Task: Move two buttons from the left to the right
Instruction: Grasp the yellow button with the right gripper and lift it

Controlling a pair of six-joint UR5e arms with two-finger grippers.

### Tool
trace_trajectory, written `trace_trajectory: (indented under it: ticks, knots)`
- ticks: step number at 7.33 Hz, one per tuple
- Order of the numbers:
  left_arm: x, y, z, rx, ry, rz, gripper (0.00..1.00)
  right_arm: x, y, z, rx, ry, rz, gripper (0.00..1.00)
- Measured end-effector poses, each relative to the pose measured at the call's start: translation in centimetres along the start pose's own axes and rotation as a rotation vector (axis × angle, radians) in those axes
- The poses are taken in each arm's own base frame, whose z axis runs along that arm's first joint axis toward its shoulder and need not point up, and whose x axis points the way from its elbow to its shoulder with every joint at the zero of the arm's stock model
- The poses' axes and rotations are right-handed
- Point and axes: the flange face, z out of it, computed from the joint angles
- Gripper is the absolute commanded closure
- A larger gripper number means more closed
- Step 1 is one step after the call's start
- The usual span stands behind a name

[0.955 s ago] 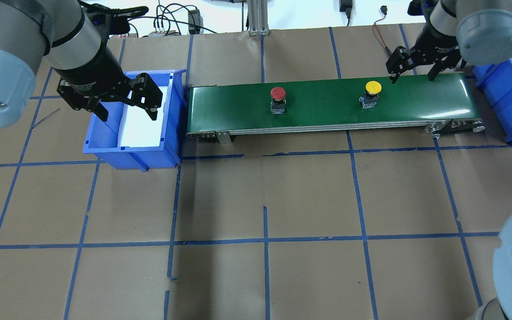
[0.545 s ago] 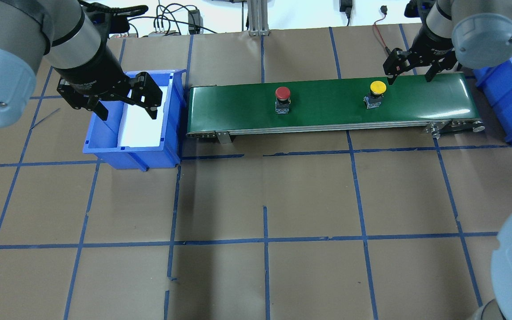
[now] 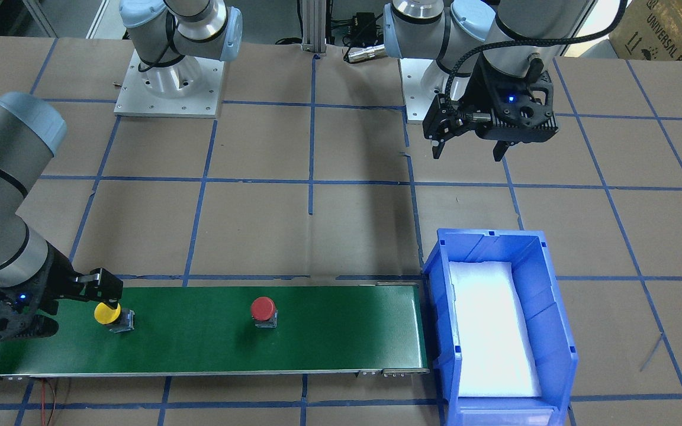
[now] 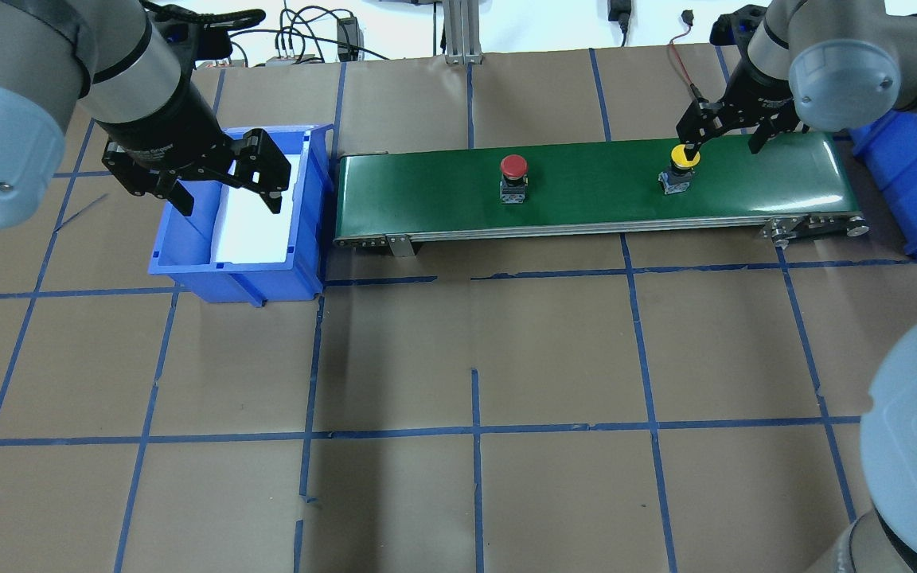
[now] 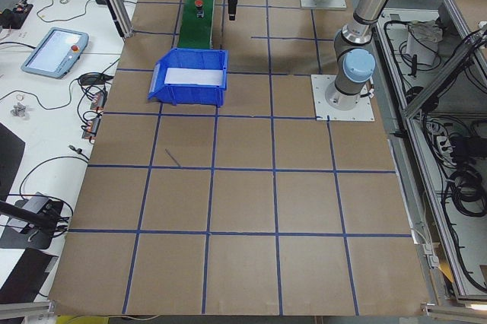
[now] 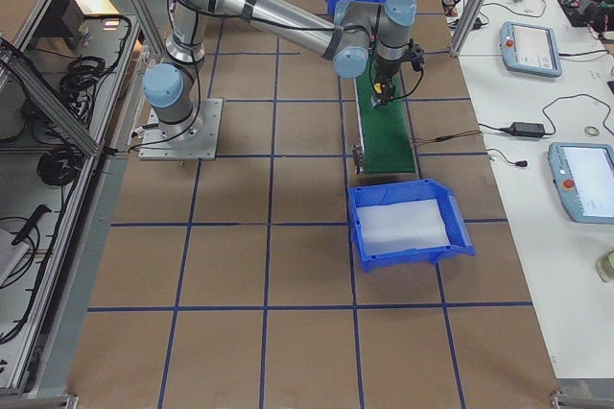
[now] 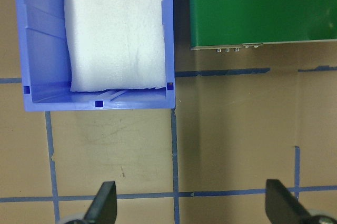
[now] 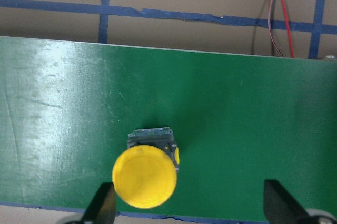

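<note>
The yellow button and the red button stand upright on the green conveyor belt, the yellow one further right. My right gripper is open above the belt's right part, and one finger is at the yellow cap. In the right wrist view the yellow button sits off-centre, close to one fingertip. My left gripper is open and empty over the table beside the left blue bin. The front-facing view shows the yellow button and the red button.
The left blue bin holds only a white foam pad and stands against the belt's left end. A second blue bin stands past the belt's right end. Brown paper with blue tape lines covers the table. Cables lie at the far edge.
Both buttons have travelled to the right on the belt. My right gripper has moved left, over the yellow button. The left gripper has not moved.
</note>
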Motion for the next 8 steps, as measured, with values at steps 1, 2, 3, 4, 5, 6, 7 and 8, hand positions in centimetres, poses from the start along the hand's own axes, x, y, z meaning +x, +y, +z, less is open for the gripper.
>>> trace_trajectory:
  ticks: [1, 2, 3, 4, 5, 6, 7, 8]
  knots:
    - [0.0, 0.0, 0.0, 0.0, 0.0, 0.0, 0.0, -0.5, -0.1, 0.3, 0.0, 0.0, -0.003, 0.0]
    - [0.0, 0.0, 0.0, 0.0, 0.0, 0.001, 0.0, -0.6, -0.2, 0.9, -0.006, 0.002, -0.006, 0.0]
    - [0.0, 0.0, 0.0, -0.001, 0.0, 0.001, 0.0, -0.5, -0.3, 1.5, -0.014, 0.009, -0.009, 0.06]
    - [0.0, 0.0, 0.1, -0.001, 0.0, 0.001, 0.0, -0.4, -0.4, 2.1, -0.022, 0.015, -0.009, 0.13]
    - [0.0, 0.0, 0.1, -0.001, 0.0, 0.001, 0.0, -0.4, -0.5, 2.4, -0.025, 0.018, -0.007, 0.44]
    - [0.0, 0.0, 0.1, -0.001, 0.0, 0.001, 0.0, -0.4, -0.4, 2.4, -0.025, 0.019, -0.006, 0.58]
    - [0.0, 0.0, 0.1, -0.001, 0.0, 0.001, 0.0, -0.3, -0.4, 2.3, -0.024, 0.02, -0.006, 0.66]
    - [0.0, 0.0, 0.1, -0.002, 0.0, 0.001, 0.0, -0.3, -0.4, 2.2, -0.023, 0.022, -0.008, 0.72]
